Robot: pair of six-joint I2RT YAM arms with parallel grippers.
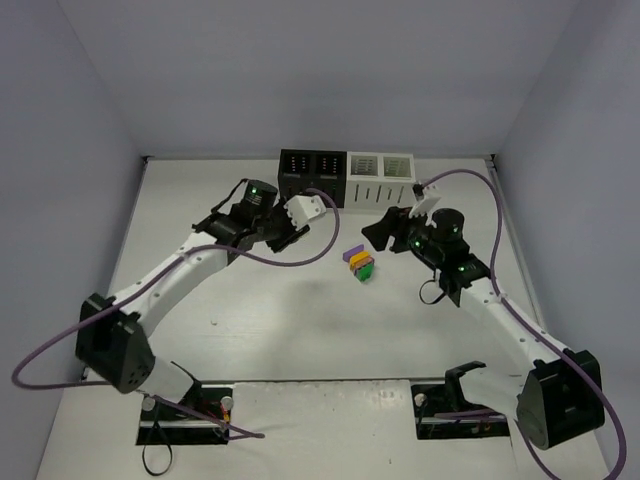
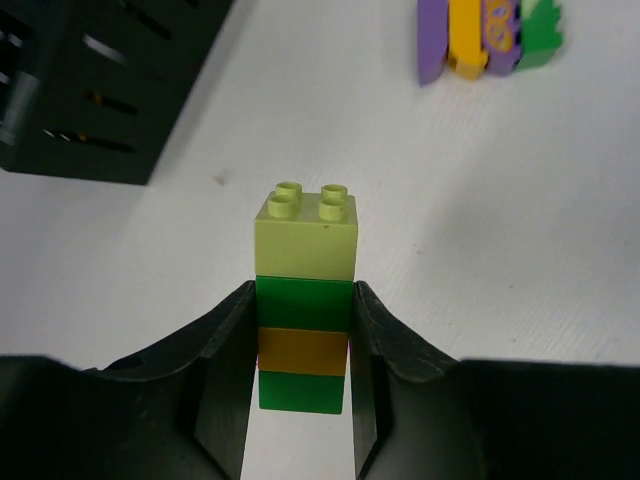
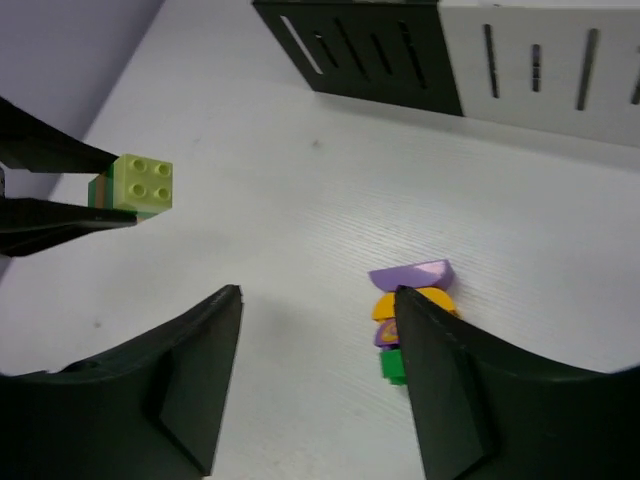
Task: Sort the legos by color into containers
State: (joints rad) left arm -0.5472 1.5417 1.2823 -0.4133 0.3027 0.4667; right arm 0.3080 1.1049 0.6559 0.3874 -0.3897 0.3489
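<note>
Left gripper (image 2: 304,300): jaws clenched on a four-brick stack (image 2: 305,300), with the black fingers (image 2: 225,375) pressing its two long sides at the dark green and orange-yellow bricks. The order of the stack from the wrist outward is dark green, orange-yellow, dark green, lime green. Its long axis lies in line with the fingers, and the lime end projects past the fingertips with its four studs facing away from the wrist. In the right wrist view those studs face the camera and the stack appears to hang clear of the table (image 1: 250,320), casting a faint shadow below it. Right gripper (image 3: 318,300): jaws spread wide with nothing between them, positioned above the table. A loose row (image 1: 358,263) of joined bricks lies on the table between the two grippers, just beside the right gripper's finger in that wrist's view; I cannot tell whether they touch. The row reads purple, orange-yellow, purple, dark green. Its long axis runs roughly from far to near, with the purple end toward the bins and the green end toward the arm bases. The containers stand in a line at the far edge of the table, with the black bins (image 1: 312,175) on the left and the white bins (image 1: 380,178) on the right, touching. Their contents cannot be made out from any view.
</note>
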